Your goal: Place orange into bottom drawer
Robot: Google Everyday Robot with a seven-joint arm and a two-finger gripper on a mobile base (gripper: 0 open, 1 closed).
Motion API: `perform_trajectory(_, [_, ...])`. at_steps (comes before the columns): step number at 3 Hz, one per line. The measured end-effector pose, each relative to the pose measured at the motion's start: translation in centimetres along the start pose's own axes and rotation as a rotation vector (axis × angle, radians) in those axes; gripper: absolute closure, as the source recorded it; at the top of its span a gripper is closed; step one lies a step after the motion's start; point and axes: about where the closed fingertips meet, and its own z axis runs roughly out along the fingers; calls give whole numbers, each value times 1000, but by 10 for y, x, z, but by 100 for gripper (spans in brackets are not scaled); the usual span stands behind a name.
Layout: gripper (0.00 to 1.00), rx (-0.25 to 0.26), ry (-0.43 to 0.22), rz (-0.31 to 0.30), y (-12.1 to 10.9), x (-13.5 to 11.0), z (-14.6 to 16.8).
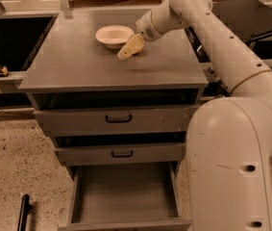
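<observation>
Watching the camera view, I have the hand [128,48] down near the grey worktop [87,69], just right of the cream bowl [114,35] and close to its rim. Whether the hand is wide, narrow or holding anything, I cannot tell. Nor can I make out the orange, or say whether the hand hides it. Well below the bowl, the bottom drawer [126,196] stands pulled out, under two shut upper drawers [116,121].

The gripper [125,53] hung low over the cabinet top [78,66], the bowl [114,35] just beside it; the bottom drawer [126,194] stood pulled out, open from above.
</observation>
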Motion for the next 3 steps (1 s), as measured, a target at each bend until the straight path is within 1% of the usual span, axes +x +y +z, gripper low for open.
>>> perform_trajectory(1, [18, -1, -12, 56, -6, 9, 11])
perform_trajectory(2, [45, 8, -39, 124, -15, 21, 15])
perform_trajectory(3, [69, 8, -49, 148, -20, 26, 16])
